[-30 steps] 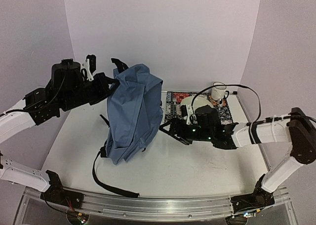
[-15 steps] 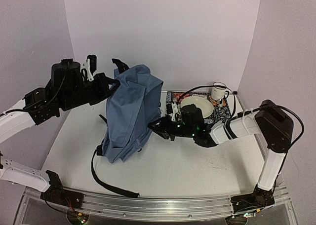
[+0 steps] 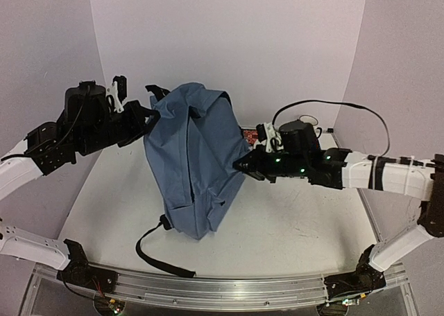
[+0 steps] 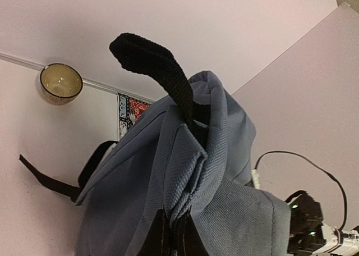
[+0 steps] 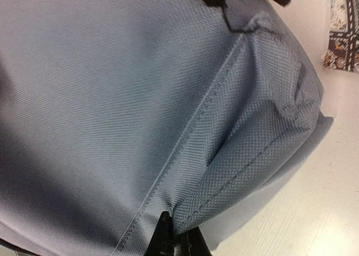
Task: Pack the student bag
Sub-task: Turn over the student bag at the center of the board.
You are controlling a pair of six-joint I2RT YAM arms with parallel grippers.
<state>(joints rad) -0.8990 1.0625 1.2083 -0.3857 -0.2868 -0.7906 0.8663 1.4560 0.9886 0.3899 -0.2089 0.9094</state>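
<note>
The student bag [image 3: 194, 156], blue-grey fabric with black straps, hangs stretched between both arms above the table. My left gripper [image 3: 144, 113] is shut on a fold of fabric at the bag's top edge, just below the black carry handle [image 4: 151, 59]; the fingertips [image 4: 176, 231] pinch the fold. My right gripper [image 3: 240, 165] is shut on the bag's right side, its tips [image 5: 176, 236] clamping the fabric at a stitched seam [image 5: 224, 93]. The bag's lower end rests near the table. Its opening does not show.
A loose black strap [image 3: 156, 253] trails on the table toward the front rail. A patterned mat [image 4: 132, 111] lies behind the bag, and a pale bowl [image 4: 60, 83] stands near the back wall. A black cable [image 3: 347, 108] arcs over the right arm.
My right gripper closed from wide open onto the bag's side and pulled it up and to the right. The bag now hangs spread wider. The left arm shifted slightly left.
</note>
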